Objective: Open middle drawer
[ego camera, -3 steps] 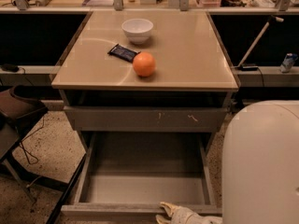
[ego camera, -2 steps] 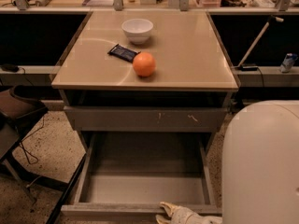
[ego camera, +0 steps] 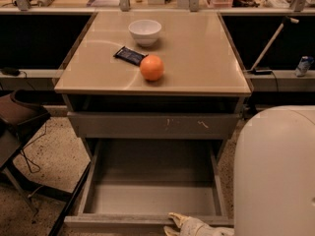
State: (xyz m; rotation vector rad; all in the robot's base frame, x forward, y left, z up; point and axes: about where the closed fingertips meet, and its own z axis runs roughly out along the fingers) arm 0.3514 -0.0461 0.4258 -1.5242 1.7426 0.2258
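The middle drawer point(ego camera: 152, 198) stands pulled far out at the bottom of the camera view, and its bare grey tray is empty. Its front edge point(ego camera: 118, 221) runs along the bottom of the frame. My gripper point(ego camera: 181, 223), whitish, sits at that front edge, right of centre, touching or just over the rim. My white arm housing point(ego camera: 275, 171) fills the lower right and hides the drawer's right corner. Above the open drawer is the taller grey front with white scratch marks point(ego camera: 152, 125), which is closed.
On the tan cabinet top point(ego camera: 206, 58) are a white bowl point(ego camera: 144, 31), an orange point(ego camera: 151, 67) and a dark packet point(ego camera: 129, 55). A brown chair point(ego camera: 19, 114) and cables stand at the left. A white rod point(ego camera: 268, 45) and a can point(ego camera: 304, 65) are at the right.
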